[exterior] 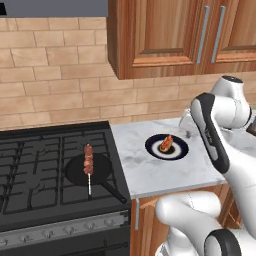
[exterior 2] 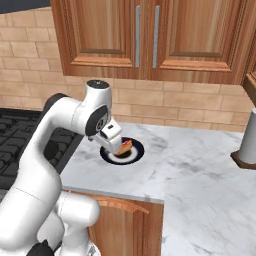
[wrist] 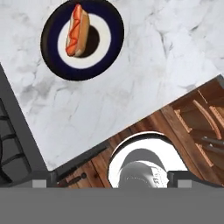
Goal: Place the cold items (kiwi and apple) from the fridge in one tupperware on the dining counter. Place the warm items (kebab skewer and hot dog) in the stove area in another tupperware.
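Observation:
The hot dog (exterior: pixel 167 142) lies in its bun on a dark blue plate with a white centre (exterior: pixel 180 151), on the marble counter just right of the stove. The kebab skewer (exterior: pixel 89 161) rests across a black pan (exterior: pixel 102 167) on the stove's right burner. My gripper (exterior 2: pixel 114 138) hangs above the counter, just in front of the plate and a little to its left, open with nothing between its fingers. Seen from the hand, the hot dog (wrist: pixel 77 30) and plate (wrist: pixel 65 65) sit at the upper left. Kiwi, apple, fridge and tupperware are out of view.
The black stove (exterior: pixel 45 175) fills the left. Wooden wall cabinets (exterior 2: pixel 145 40) hang overhead. The marble counter (exterior 2: pixel 200 185) wraps round to the right, where a grey cylinder (exterior 2: pixel 248 137) stands. Wooden cabinet fronts (wrist: pixel 192 118) lie below the counter edge.

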Available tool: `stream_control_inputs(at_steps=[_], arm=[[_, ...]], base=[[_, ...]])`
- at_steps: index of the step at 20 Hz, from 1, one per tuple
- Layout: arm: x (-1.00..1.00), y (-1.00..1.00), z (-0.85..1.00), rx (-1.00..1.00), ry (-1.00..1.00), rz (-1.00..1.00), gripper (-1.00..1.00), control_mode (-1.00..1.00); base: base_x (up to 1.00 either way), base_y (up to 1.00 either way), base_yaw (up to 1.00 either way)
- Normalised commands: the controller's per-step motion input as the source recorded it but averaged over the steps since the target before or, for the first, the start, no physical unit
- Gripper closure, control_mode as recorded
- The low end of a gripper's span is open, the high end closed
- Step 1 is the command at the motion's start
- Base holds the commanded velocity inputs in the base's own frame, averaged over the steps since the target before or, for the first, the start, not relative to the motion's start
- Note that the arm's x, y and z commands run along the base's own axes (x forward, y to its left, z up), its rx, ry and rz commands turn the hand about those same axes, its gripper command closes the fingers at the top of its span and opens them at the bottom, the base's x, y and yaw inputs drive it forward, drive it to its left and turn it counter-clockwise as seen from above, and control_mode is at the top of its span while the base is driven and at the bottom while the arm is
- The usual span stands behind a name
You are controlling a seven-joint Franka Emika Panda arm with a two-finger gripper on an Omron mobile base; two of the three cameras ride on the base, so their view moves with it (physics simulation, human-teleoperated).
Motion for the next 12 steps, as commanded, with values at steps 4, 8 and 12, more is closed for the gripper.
stream_control_inputs(at_steps=[4, 8, 12], arm=[[0.37, 0.0, -0.39, 0.0, 0.07, 0.0, -1.0, -1.0], [0.5, 0.0, -0.28, 0.0, 0.24, -0.03, -1.0, -1.0], [0.56, 0.0, -0.33, 0.0, 0.12, 0.0, -1.0, -1.0]], base=[[0.0, 0.0, 0.0], [0.0, 0.0, 0.0], [0.0, 0.0, 0.0]])
